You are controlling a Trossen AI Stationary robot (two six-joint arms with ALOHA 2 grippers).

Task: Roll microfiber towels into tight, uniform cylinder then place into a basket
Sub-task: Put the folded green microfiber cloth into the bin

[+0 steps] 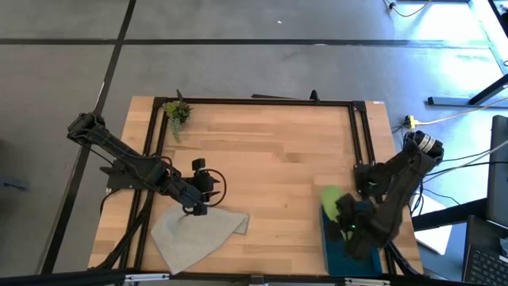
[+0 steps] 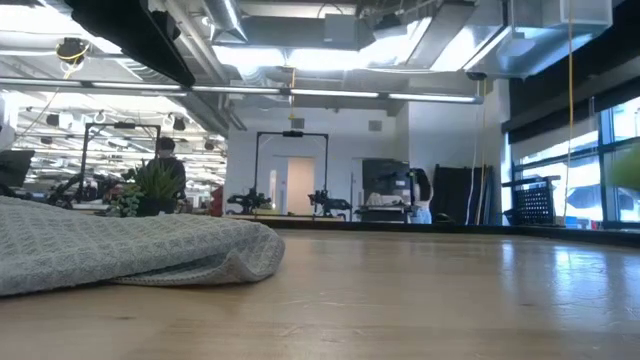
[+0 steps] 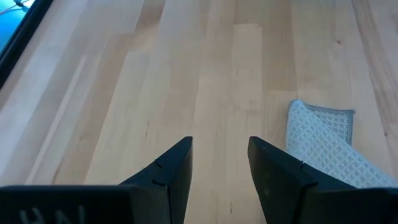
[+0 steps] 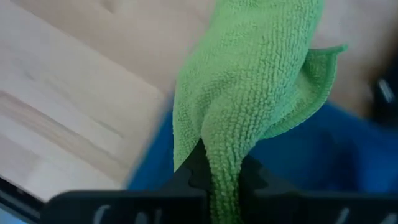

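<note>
The right gripper (image 4: 221, 177) is pinching the green towel (image 4: 255, 81) between its 2 nearly closed fingers and is holding it over the basket (image 1: 332, 253), at about 5 o'clock on the table (image 1: 278, 151). The towel is hanging bunched, not rolled. The left gripper (image 3: 219, 163) is hovering at about 8 o'clock, its jaws a little apart and holding nothing. The grey towel (image 1: 194, 234) is lying crumpled just beside it, toward 7 o'clock. A plant sprig (image 1: 177, 111) is sitting at 11 o'clock.
</note>
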